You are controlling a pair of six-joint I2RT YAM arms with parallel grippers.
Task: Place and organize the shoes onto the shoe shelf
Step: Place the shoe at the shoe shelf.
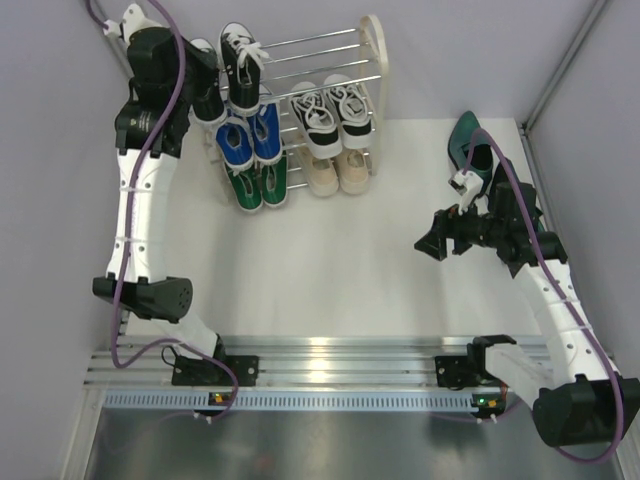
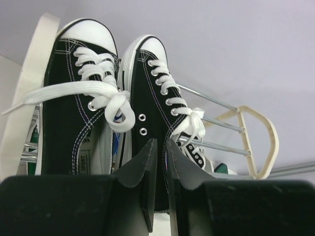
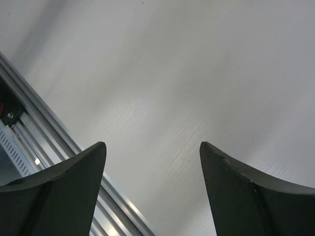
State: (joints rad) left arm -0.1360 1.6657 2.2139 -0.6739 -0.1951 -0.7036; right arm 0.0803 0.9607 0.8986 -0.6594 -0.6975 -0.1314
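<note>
The shoe shelf (image 1: 375,60) stands at the back left. Blue (image 1: 248,138), green (image 1: 258,185) and beige (image 1: 338,172) sneakers and two black-and-white pairs (image 1: 322,115) sit on its tiers. My left gripper (image 1: 212,100) is at the shelf's top left corner. In the left wrist view its jaws (image 2: 161,142) are closed to a thin gap on the heel of a black-and-white sneaker (image 2: 152,98), beside its mate (image 2: 74,98). My right gripper (image 1: 432,245) is open and empty over bare table (image 3: 152,147). A dark green dress shoe (image 1: 465,140) lies behind the right arm.
The shelf's cream side panels (image 2: 256,128) and chrome rods (image 2: 216,123) frame the top tier. Walls close in left, back and right. An aluminium rail (image 1: 320,355) runs along the near edge and shows in the right wrist view (image 3: 44,132).
</note>
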